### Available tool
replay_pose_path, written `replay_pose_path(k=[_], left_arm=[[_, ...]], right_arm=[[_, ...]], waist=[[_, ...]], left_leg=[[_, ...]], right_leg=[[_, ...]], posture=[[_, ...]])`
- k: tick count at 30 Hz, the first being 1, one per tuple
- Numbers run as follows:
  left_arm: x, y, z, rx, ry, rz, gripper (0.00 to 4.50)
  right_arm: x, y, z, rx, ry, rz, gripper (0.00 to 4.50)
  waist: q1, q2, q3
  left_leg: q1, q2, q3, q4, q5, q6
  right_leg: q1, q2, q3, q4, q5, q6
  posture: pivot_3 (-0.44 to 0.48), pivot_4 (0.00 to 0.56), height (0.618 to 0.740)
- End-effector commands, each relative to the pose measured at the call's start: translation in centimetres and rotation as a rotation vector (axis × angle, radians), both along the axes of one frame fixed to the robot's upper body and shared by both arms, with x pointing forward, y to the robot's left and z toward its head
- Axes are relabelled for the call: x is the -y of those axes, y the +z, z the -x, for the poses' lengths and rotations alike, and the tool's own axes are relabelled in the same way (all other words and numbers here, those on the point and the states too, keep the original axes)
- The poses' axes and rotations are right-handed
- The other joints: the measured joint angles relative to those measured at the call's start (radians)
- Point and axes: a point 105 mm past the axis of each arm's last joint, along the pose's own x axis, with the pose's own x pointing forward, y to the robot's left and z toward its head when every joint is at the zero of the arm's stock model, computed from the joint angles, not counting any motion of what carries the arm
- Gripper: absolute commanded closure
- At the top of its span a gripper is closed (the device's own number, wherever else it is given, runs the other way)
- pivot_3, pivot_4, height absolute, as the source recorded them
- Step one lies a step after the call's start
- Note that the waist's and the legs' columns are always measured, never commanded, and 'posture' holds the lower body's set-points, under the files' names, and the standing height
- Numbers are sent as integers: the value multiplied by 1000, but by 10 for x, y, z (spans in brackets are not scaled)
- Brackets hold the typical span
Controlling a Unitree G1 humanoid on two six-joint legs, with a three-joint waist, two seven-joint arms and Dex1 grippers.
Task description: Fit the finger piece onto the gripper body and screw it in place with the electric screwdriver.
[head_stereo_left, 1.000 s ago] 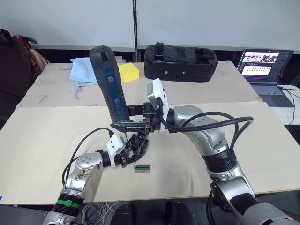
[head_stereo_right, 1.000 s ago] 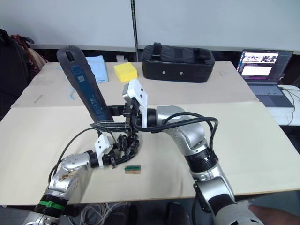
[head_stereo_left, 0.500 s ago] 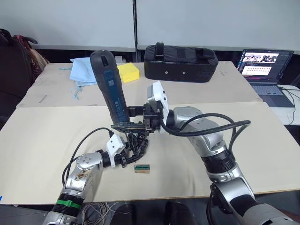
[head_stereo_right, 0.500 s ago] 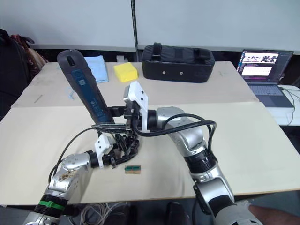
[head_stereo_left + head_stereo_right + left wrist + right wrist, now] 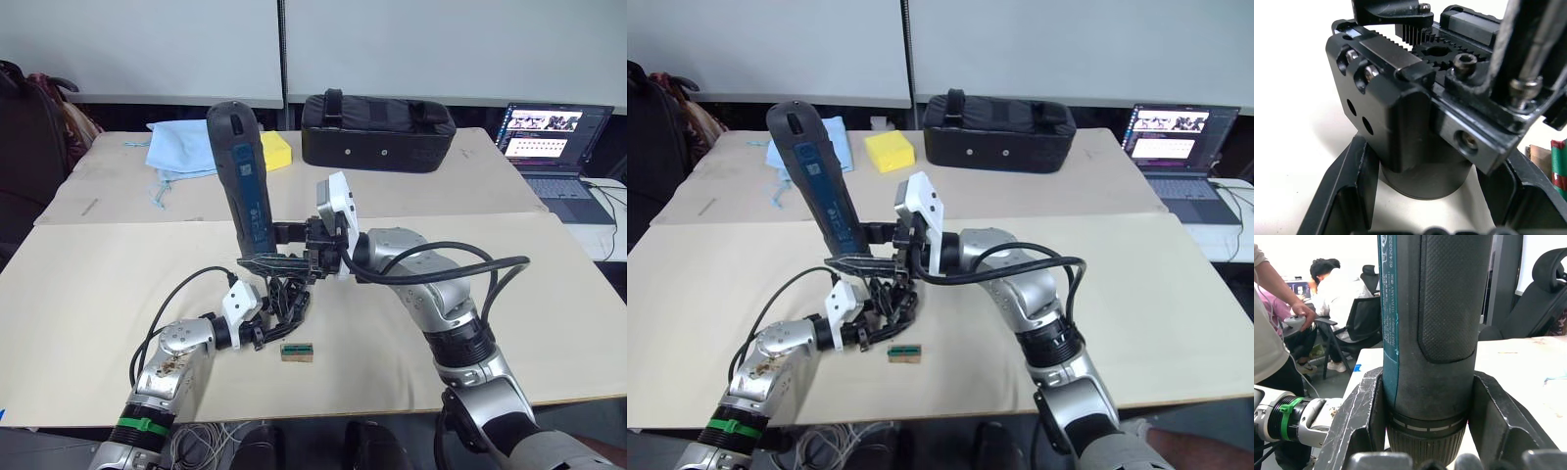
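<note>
Table (image 5: 88,284): pale tan top, work area at centre front.

Black case (image 5: 377,117): far side of table, lying flat. Laptop (image 5: 554,147) at far right, lid up, screen lit. Blue cloth (image 5: 178,147) far left, yellow sponge (image 5: 890,151) beside it.

Electric screwdriver (image 5: 243,186): nearly upright, grip end up and leaning slightly to the robot's left, bit end down over the gripper body. Right gripper (image 5: 279,262) has its 2 fingers clamped on the lower barrel, 1 each side; right wrist view shows both fingers (image 5: 1359,421) pressed against the collar, no gap.

Gripper body (image 5: 286,299): on the table just below the screwdriver, near front centre. Left gripper (image 5: 263,328) comes in low from the robot's left, its 2 fingers spread either side of the round drum end; left wrist view shows the drum sitting between them, fingers (image 5: 1349,186) close against it. Firm contact on both sides: can't tell for certain, but it reads as a hold.

Finger piece: can't pick it out separately from the body assy.

Small green-topped block (image 5: 297,352): on table just in front of the gripper body, apart from it.

Right wrist view, bkgd: 3 persons (image 5: 1347,289), 2 seated, 1 standing at the edge.
</note>
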Motion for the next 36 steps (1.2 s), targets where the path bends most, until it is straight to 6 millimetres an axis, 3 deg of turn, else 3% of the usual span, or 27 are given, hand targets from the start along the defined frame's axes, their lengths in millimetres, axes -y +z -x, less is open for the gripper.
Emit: replay_pose_path(k=[1,13,27,33,36], left_arm=[[-6,-24,10,-109,-3,-39,2181],[-7,-23,10,-106,-8,-44,2181],[-10,-21,8,-104,-8,-50,2181],[-9,-21,7,-103,-4,-45,2181],[-9,-22,7,-104,0,-45,2181]], right_arm=[[4,-4,-4,-12,-43,23,2575],[3,-29,-6,6,-82,136,2575],[2,-36,-7,-6,-90,144,2575],[5,-50,-11,-60,-106,145,2575],[1,-50,-6,-45,-80,139,2575]], waist=[[0,0,0],[0,1,-2],[0,1,-5],[-1,1,-6],[-1,1,-6]], left_leg=[[0,0,0,0,0,0],[3,0,0,-1,0,0],[9,0,-1,-3,0,0],[15,0,-1,-6,0,-1],[19,0,-2,-8,-5,-9]], right_leg=[[0,0,0,0,0,0],[2,0,0,0,-2,-3],[5,0,1,0,-4,-5],[11,0,1,-1,-5,-6],[14,0,1,-2,-6,-6]], posture=[[0,150,740],[0,150,740],[0,150,740],[0,150,740],[0,150,740]])
